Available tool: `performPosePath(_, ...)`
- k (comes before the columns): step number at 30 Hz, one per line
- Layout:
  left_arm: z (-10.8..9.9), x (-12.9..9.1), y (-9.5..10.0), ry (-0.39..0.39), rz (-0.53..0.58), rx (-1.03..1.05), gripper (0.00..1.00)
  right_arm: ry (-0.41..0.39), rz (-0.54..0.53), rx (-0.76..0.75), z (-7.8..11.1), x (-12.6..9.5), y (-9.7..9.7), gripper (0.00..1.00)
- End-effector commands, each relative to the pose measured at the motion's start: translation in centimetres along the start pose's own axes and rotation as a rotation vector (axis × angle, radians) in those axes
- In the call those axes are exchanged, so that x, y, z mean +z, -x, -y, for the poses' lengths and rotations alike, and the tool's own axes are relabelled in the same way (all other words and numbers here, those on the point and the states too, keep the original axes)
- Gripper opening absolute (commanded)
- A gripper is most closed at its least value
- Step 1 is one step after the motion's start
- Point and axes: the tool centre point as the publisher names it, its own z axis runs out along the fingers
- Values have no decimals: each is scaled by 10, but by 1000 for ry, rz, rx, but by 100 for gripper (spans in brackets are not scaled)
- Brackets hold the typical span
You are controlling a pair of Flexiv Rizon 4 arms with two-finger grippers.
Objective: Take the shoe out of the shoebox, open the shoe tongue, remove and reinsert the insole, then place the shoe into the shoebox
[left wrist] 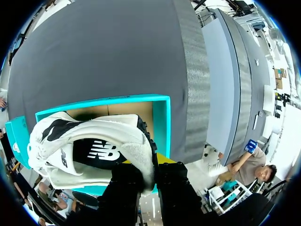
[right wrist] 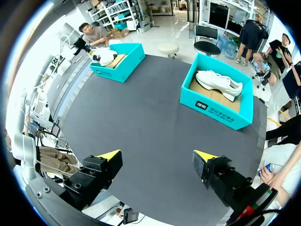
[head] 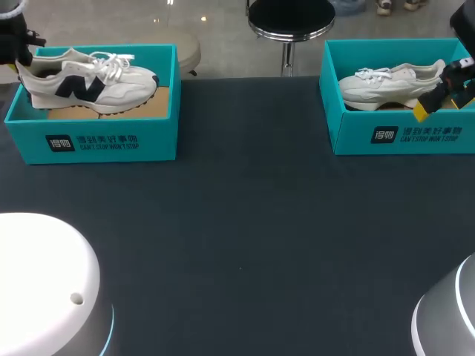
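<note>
A white sneaker with navy panels (head: 89, 78) is held over the left teal shoebox (head: 111, 141), its heel at the box's left end. My left gripper (head: 15, 52) is at that end. In the left wrist view it (left wrist: 150, 174) is shut on the sneaker's (left wrist: 94, 141) heel, over the box's cardboard floor (left wrist: 127, 110). An all-white sneaker (head: 390, 85) lies in the right teal shoebox (head: 401, 137). My right gripper (head: 445, 93) shows over that box's right end. In its own view it (right wrist: 156, 157) hangs open and empty, high over the table, far from the white sneaker (right wrist: 218, 84).
The dark table (head: 245, 222) stretches between and in front of the two boxes. My arms' bases fill the near corners, white at the left (head: 44, 282) and grey at the right (head: 445, 319).
</note>
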Motion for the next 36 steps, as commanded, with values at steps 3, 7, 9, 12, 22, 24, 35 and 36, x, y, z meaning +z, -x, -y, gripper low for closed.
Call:
performPosePath(3,-3,11,4,-9,-4,11,0,-5,-1,0,-2,1,1,100)
performPosePath(7,-1,23,10,-22,-12,18,0,-5,-1,0,-2,1,1,100)
performPosePath(9,-1,28,11,-30,-14,18,0,-5,-1,0,-2,1,1,100)
performPosePath(12,-1,36,14,-34,-13,15,0,-5,-1,0,-2,1,1,100)
performPosePath(22,6,63,20,-55,-4,24,0,-5,-1,0,-2,1,1,100)
performPosePath(24,8,70,21,-61,-11,27,0,-5,-1,0,-2,1,1,100)
performPosePath(35,20,99,21,-97,-10,36,0,-5,-1,0,-2,1,1,100)
performPosePath(36,21,101,22,-102,-11,41,0,-5,-1,0,-2,1,1,100)
